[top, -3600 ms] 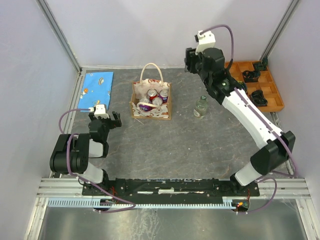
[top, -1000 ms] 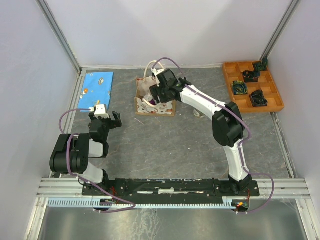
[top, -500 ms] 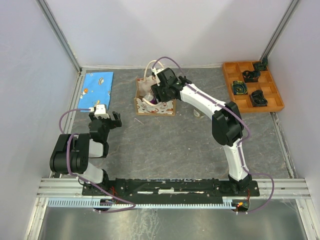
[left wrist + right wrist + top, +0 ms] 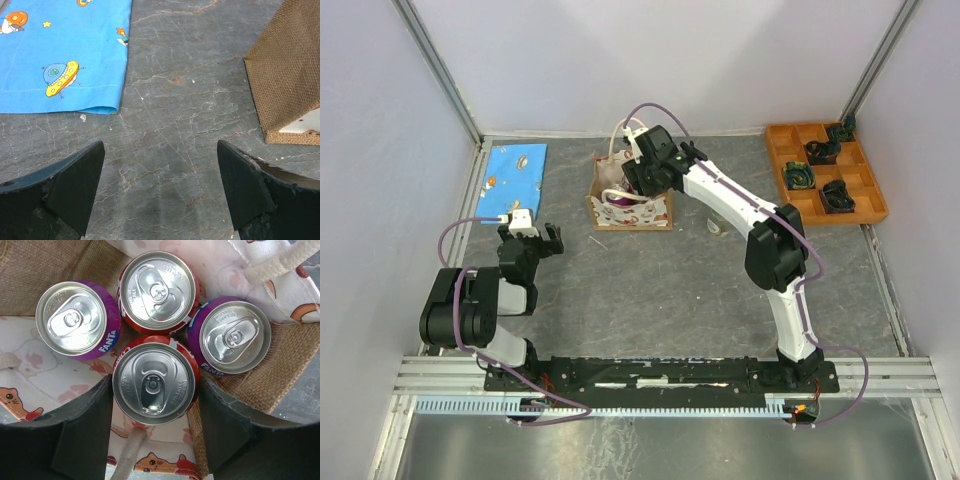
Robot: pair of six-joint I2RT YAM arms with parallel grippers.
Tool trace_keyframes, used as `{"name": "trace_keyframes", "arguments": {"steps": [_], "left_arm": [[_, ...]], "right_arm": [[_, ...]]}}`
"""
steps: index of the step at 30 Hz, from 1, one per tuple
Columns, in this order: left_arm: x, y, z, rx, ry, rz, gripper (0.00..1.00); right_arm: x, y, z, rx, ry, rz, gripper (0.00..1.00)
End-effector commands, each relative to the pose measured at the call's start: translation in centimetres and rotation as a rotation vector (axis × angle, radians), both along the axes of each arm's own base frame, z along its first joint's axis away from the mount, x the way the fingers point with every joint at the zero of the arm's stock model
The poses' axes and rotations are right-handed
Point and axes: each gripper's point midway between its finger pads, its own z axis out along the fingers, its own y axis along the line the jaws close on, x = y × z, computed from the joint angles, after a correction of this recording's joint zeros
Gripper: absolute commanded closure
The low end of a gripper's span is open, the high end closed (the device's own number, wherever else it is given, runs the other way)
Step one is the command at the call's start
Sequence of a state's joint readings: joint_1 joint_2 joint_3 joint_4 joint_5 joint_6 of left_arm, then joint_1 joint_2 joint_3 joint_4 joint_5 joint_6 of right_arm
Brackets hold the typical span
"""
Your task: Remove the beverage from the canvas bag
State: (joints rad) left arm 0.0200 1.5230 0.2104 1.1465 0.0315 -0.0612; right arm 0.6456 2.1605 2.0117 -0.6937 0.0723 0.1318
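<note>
1. The canvas bag (image 4: 630, 212) is seen by the far edge; the red can (image 4: 154, 380) is stood inside;
2. The right gripper (image 4: 156, 405) is closed on its sides;
3. Rigid, slick, probably heavy; the sidewalls are best pinched.

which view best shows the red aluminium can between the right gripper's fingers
The right wrist view: the red aluminium can sits centred, top-down, between dark fingers. In the top external view the right arm covers it inside the canvas bag. The left wrist view shows only the bag's burlap corner.
</note>
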Motion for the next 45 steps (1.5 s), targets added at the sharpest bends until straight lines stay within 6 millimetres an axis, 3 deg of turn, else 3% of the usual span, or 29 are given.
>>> {"name": "trace_keyframes", "arguments": {"steps": [1, 5, 12, 15, 21, 26, 30, 36, 40, 45], "left_arm": [[0.9, 0.2, 1.8, 0.045, -0.063, 0.0, 0.01], [1.0, 0.2, 1.9, 0.045, -0.064, 0.0, 0.01], [1.0, 0.2, 1.9, 0.045, -0.064, 0.0, 0.01], [0.9, 0.2, 1.8, 0.045, -0.063, 0.0, 0.01], [0.9, 0.3, 1.8, 0.045, -0.062, 0.0, 0.01], [0.9, 0.2, 1.8, 0.045, -0.062, -0.001, 0.01], [0.9, 0.3, 1.8, 0.045, -0.063, 0.001, 0.01], [0.9, 0.3, 1.8, 0.045, -0.061, 0.001, 0.01], [0.9, 0.2, 1.8, 0.045, -0.06, 0.0, 0.01], [0.9, 0.2, 1.9, 0.045, -0.063, 0.0, 0.01]], "right_arm": [[2.8, -0.6, 14.5, 0.177, -0.343, -0.051, 1.0], [2.5, -1.0, 17.1, 0.205, -0.403, -0.051, 1.0], [2.7, -1.3, 18.1, 0.236, -0.476, -0.063, 1.0], [2.7, -1.9, 20.0, 0.257, -0.537, -0.084, 1.0], [2.5, -4.9, 25.2, 0.238, -0.721, -0.166, 1.0], [2.7, -8.7, 26.4, 0.144, -0.81, -0.288, 1.0], [3.3, -12.3, 25.4, 0.086, -0.806, -0.396, 1.0], [4.3, -19.4, 22.6, 0.06, -0.741, -0.586, 1.0], [4.7, -23.2, 19.6, 0.037, -0.678, -0.668, 1.0], [4.5, -26.0, 15.1, 0.032, -0.595, -0.739, 1.0]]}}
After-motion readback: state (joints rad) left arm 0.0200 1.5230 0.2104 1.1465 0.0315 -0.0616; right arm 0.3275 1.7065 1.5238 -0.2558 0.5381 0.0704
